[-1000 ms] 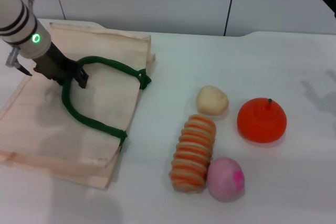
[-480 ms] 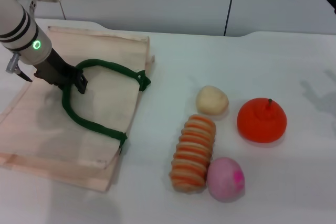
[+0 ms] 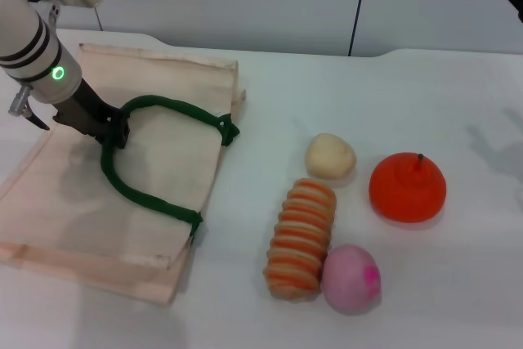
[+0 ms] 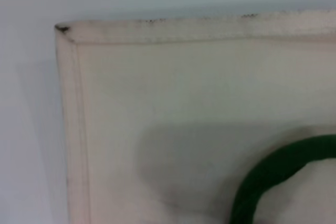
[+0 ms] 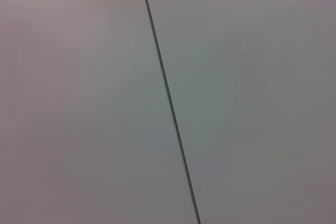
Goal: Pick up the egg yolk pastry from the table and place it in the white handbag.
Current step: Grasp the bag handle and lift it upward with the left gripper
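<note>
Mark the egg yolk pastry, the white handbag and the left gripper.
egg yolk pastry [image 3: 330,156], head view, middle of its top.
white handbag [image 3: 172,91], head view, bare cloth.
left gripper [image 3: 114,128], head view, at the green handle.

The white counter [image 3: 425,284] is carrying five things. The white handbag [image 3: 155,169] is lying flat at nine o'clock. The egg yolk pastry [image 3: 330,156] is sitting near centre, with the orange fruit [image 3: 407,186] at three o'clock of it. The striped roll [image 3: 301,237] is lying at six o'clock, touching the pink ball [image 3: 351,278].
</note>
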Tool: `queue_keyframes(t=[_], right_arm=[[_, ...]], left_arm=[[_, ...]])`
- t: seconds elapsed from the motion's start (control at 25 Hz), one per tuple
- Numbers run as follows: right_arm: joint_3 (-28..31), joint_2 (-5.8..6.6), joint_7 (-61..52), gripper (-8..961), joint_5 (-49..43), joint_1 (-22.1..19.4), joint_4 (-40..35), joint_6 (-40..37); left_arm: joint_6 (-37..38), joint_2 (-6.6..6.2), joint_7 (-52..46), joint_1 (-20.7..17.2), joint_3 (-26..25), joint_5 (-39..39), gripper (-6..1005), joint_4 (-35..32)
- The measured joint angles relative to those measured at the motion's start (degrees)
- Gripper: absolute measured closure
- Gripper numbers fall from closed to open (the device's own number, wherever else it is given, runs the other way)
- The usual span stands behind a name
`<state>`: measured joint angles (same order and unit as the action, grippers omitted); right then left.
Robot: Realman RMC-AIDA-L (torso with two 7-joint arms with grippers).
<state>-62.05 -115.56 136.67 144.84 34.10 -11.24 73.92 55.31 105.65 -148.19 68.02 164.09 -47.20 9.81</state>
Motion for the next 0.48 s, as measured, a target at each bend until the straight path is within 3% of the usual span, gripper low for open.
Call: queue_keyframes(t=[0.48], right_arm=[[0.0,-0.02,0.0,73,0.0,0.0,0.2,0.0]], left_arm=[[-1.9,0.38,0.5,-0.5,0.0,0.0,824,-0.1]])
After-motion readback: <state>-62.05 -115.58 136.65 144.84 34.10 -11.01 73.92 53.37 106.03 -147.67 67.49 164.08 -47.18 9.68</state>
